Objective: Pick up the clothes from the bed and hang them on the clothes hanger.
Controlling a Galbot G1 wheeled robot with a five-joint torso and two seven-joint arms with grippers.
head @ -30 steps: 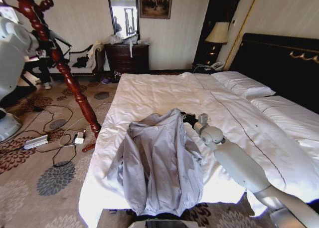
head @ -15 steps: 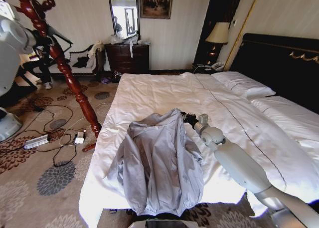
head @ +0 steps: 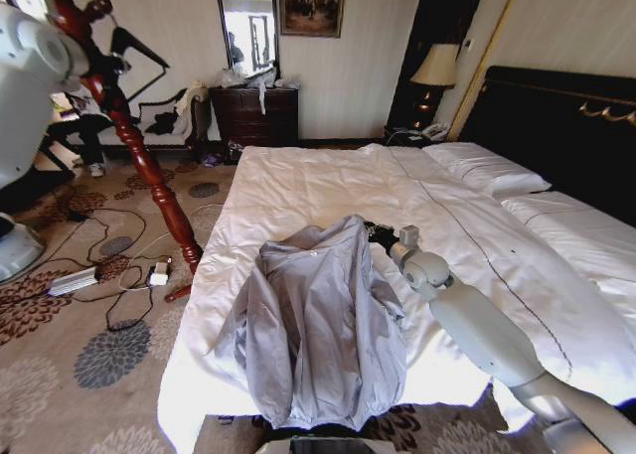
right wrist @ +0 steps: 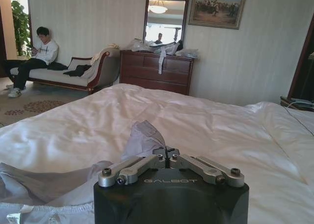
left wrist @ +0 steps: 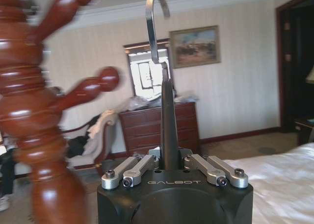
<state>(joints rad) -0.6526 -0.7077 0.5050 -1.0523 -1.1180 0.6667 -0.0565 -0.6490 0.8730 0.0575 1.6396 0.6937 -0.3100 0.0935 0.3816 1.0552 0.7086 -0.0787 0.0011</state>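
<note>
The light grey clothes (head: 318,325) lie crumpled on the near corner of the bed (head: 328,186), hem hanging over the edge. My right gripper (head: 382,236) sits at the collar end of the clothes and, in the right wrist view, the gripper (right wrist: 167,154) is shut on a raised pinch of the grey cloth (right wrist: 143,135). My left arm (head: 28,76) is raised at the far left beside the bed. My left gripper (left wrist: 169,166) is shut on the black clothes hanger (left wrist: 167,126), its silvery hook (left wrist: 152,23) pointing up. In the head view the hanger (head: 134,49) shows next to a wooden stand.
A leaning red turned-wood coat stand (head: 149,171) rises close by the hanger, its pegs (left wrist: 93,84) near the hook. Cables and a power strip (head: 109,265) litter the carpet left of the bed. A black headboard (head: 566,126) and pillows are at the right; a dresser (head: 253,114) stands behind.
My left arm has lifted and swung the hanger up and to the right, beside the stand's upper pegs. The right gripper has stayed at the collar, holding the cloth.
</note>
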